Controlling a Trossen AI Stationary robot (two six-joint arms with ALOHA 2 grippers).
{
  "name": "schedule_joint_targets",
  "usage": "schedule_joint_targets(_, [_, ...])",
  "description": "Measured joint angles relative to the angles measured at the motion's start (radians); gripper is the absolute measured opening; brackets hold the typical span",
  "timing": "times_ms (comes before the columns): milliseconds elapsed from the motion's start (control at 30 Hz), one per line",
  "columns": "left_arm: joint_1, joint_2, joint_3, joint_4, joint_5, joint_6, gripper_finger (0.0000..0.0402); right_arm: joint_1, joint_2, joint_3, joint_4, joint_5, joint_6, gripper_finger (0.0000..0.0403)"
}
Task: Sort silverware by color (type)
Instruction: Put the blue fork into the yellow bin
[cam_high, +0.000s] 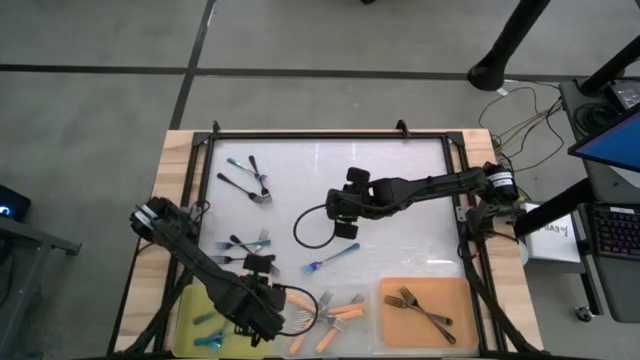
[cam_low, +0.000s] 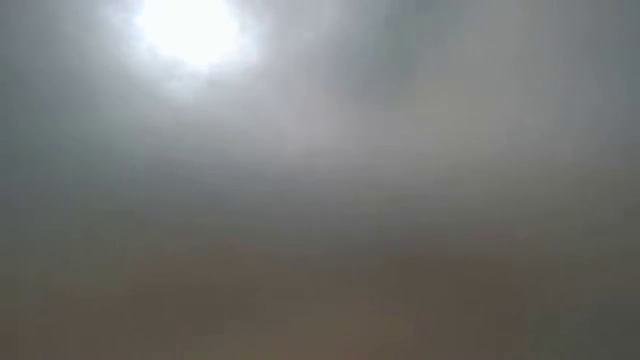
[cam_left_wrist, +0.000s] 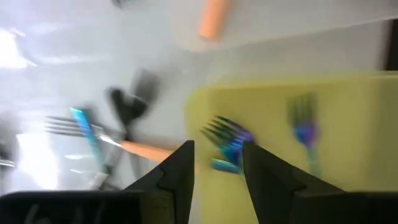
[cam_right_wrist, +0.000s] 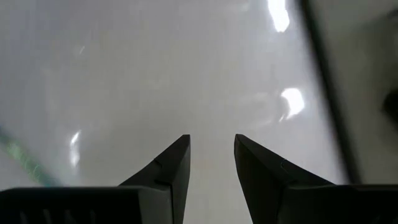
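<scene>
My left gripper (cam_high: 250, 320) (cam_left_wrist: 217, 149) hovers open over the yellow tray (cam_high: 188, 300) (cam_left_wrist: 354, 106) at the table's near left. An iridescent blue fork (cam_left_wrist: 227, 144) lies on the tray just past its fingertips, and another blue fork (cam_left_wrist: 304, 127) lies beside it. My right gripper (cam_high: 345, 226) (cam_right_wrist: 212, 144) is open and empty over bare white table at the middle. A lone blue fork (cam_high: 330, 259) lies near it. Orange-handled forks (cam_high: 335, 311) lie at the near edge. A mixed pile of forks (cam_high: 246, 246) lies at the left, and dark forks (cam_high: 252, 182) lie far left.
An orange tray (cam_high: 395, 325) at the near right holds dark forks (cam_high: 425, 309). A black cable loop (cam_high: 312, 230) hangs from my right gripper. A black frame (cam_high: 330, 135) borders the white surface. The low view is fogged and shows nothing.
</scene>
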Motion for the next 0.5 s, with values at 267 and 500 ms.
schedule_joint_targets(267, [0.041, -0.079, -0.120, 0.059, -0.125, 0.109, 0.0116, -0.008, 0.001, -0.070, -0.026, -0.261, 0.065, 0.0116])
schedule_joint_targets(500, [0.048, -0.172, -0.328, 0.308, -0.149, 0.156, 0.0116, 0.024, 0.021, -0.158, 0.234, -0.550, -0.171, 0.0116])
